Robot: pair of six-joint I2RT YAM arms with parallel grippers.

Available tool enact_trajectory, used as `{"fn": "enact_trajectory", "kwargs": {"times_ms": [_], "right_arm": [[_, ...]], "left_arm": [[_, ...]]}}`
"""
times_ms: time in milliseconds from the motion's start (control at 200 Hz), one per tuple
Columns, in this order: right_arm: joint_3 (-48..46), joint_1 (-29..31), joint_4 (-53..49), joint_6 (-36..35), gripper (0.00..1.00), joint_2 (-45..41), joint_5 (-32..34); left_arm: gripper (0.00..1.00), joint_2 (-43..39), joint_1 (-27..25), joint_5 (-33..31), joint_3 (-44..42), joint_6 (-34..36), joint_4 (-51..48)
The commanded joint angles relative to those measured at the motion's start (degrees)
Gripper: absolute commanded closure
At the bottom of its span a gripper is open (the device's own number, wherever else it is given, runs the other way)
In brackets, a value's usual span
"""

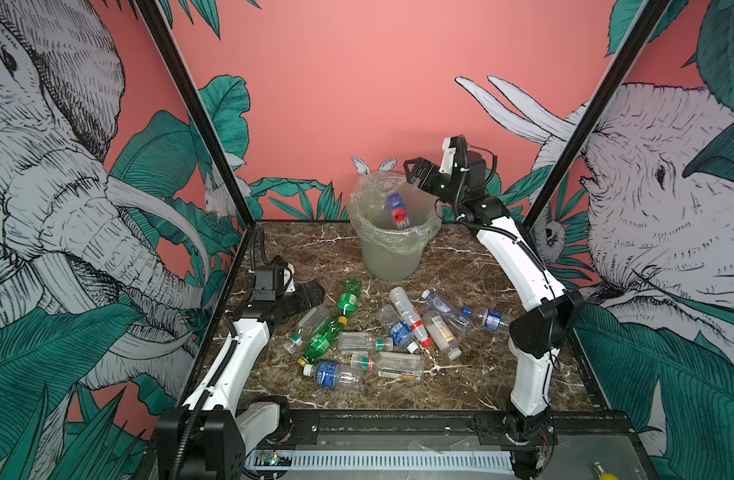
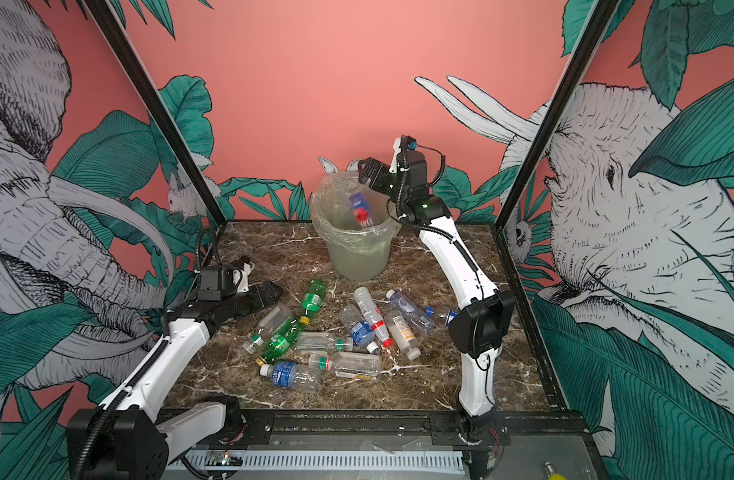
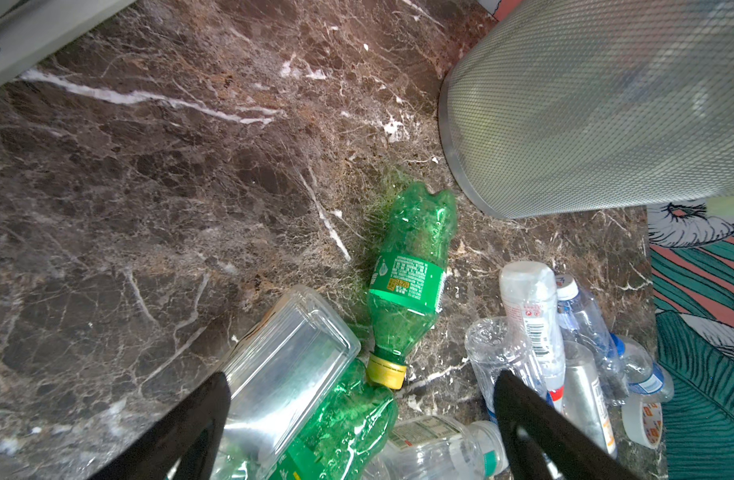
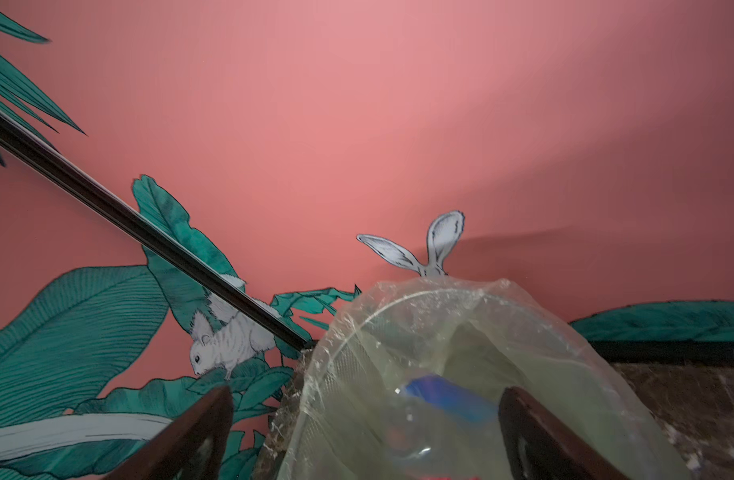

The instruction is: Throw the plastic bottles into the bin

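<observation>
Top view: right hand (image 1: 412,173) open over far bin (image 1: 388,257), blurred red-capped bottle (image 1: 397,212) in its mouth, other plastic bottles (image 1: 357,341) piled on counter (image 1: 473,374); left wrist: left hand (image 3: 362,377) open beside green bottle (image 3: 411,274), likely light, crushable, slick, pinch mid-body; right wrist: jaws apart, empty.

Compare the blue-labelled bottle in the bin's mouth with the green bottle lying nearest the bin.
Colour: the blue-labelled bottle has a blue label and a red cap. The green bottle has a green body and a yellow cap.
Pose: the blue-labelled bottle is blurred and points cap-down inside the bin. The green bottle is sharp and lies flat on the table, outside the bin.
Shared: both are small, capped plastic bottles.
</observation>
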Motion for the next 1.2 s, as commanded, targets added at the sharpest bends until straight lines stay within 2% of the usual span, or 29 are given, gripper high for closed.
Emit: {"fn": "enact_trajectory", "kwargs": {"times_ms": [0,290,565,1030,1195], "right_arm": [[-1.4,0.5,0.3,-3.1,0.01,-8.1,1.1],[-31.0,0.5,8.1,-5.2,0.01,-29.9,3.1],[-51.0,0.3,8.1,-6.9,0.01,-43.4,2.8],[-69.9,0.3,7.8,-2.6,0.01,-55.2,3.5],[-74.9,0.3,8.1,-0.6,0.01,-57.8,3.9]], "left_arm": [[0.01,-0.4,0.1,0.4,2.1,0.3,-1.8],[0.01,0.4,0.1,2.6,3.3,0.1,-2.1],[0.01,-0.1,0.1,2.4,3.7,1.3,-5.2],[0.01,-2.5,0.0,3.1,2.6,2.1,-8.7],[0.01,-3.5,0.0,0.4,2.3,3.2,-11.4]]}}
